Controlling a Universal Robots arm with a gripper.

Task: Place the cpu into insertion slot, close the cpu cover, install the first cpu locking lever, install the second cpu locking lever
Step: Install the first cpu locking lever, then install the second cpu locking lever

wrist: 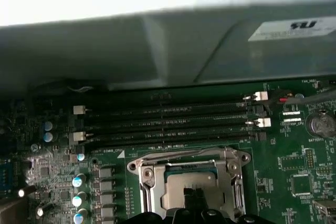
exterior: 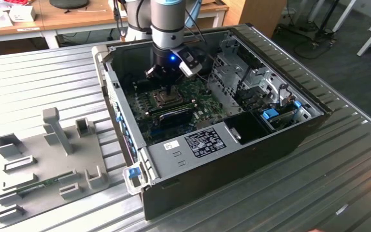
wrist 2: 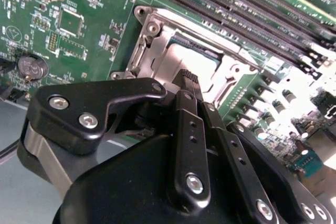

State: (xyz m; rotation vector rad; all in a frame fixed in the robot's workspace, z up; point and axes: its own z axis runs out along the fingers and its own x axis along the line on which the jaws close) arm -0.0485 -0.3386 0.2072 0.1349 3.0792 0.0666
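Gripper (wrist 2: pixel 190 77), fingers drawn together and empty, poised directly over the cpu (wrist 2: pixel 189 59), which is seated in the insertion slot (wrist: pixel 190 186) under the lowered cpu cover (wrist: pixel 148 188), inside the computer case (exterior: pixel 192 159).

Ribbed metal table (exterior: pixel 37 82). Bearing an open computer case (exterior: pixel 237 159). Just beside the case, a grey fixture plate (exterior: pixel 50 159).

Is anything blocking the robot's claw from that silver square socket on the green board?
Nothing visible does. In the second wrist view the gripper sits right over the insertion slot, with the cpu cover framing the cpu beneath it. The memory strips lie off to one side, not in between.
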